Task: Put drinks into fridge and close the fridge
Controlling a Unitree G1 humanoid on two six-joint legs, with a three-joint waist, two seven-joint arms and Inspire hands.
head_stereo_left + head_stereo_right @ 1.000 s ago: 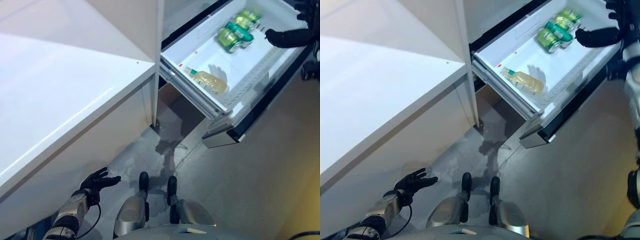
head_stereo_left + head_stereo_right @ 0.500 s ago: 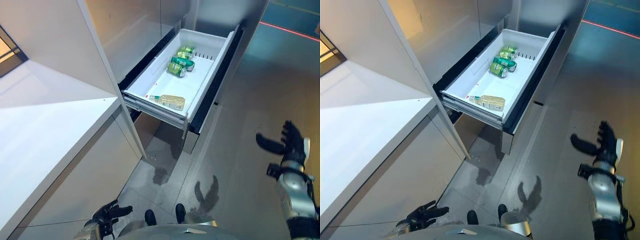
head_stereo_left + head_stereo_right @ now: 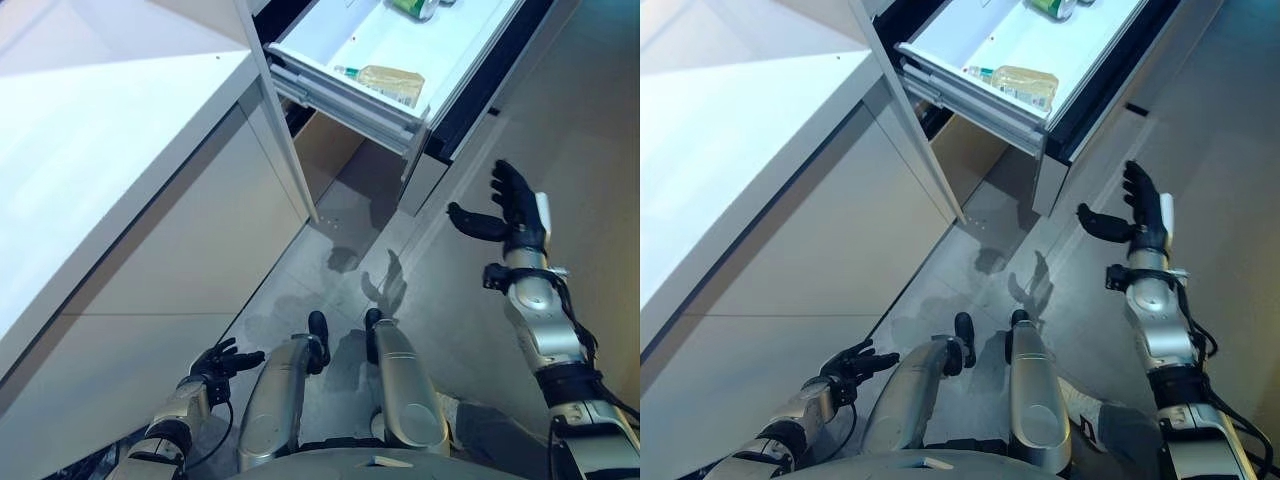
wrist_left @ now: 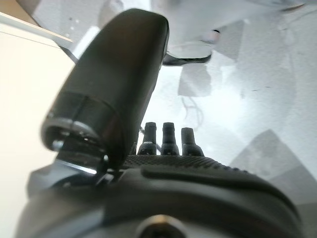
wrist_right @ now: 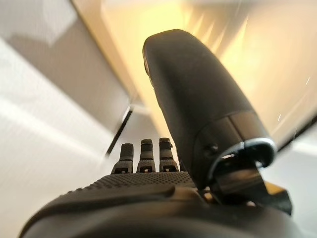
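The white fridge drawer (image 3: 470, 60) stands pulled out at the top of the eye views. A bottle of yellowish drink (image 3: 385, 82) lies in its near end, and a green can (image 3: 412, 8) shows at the top edge. My right hand (image 3: 510, 212) is open and empty, raised over the floor in front of and below the drawer's dark front panel (image 3: 480, 85); its straight fingers show in the right wrist view (image 5: 143, 156). My left hand (image 3: 222, 361) is open and empty, low near the floor beside the counter; it shows in the left wrist view (image 4: 166, 136).
A white counter (image 3: 90, 150) with a light cabinet front (image 3: 190, 240) fills the left side. A brown board (image 3: 335, 150) sits in the gap under the drawer. Grey floor (image 3: 600, 170) stretches to the right of the drawer.
The camera has tilted down, so the drawer now sits at the top edge. My right hand, earlier above the drawer's front edge near the cans, is now out over the floor, empty.
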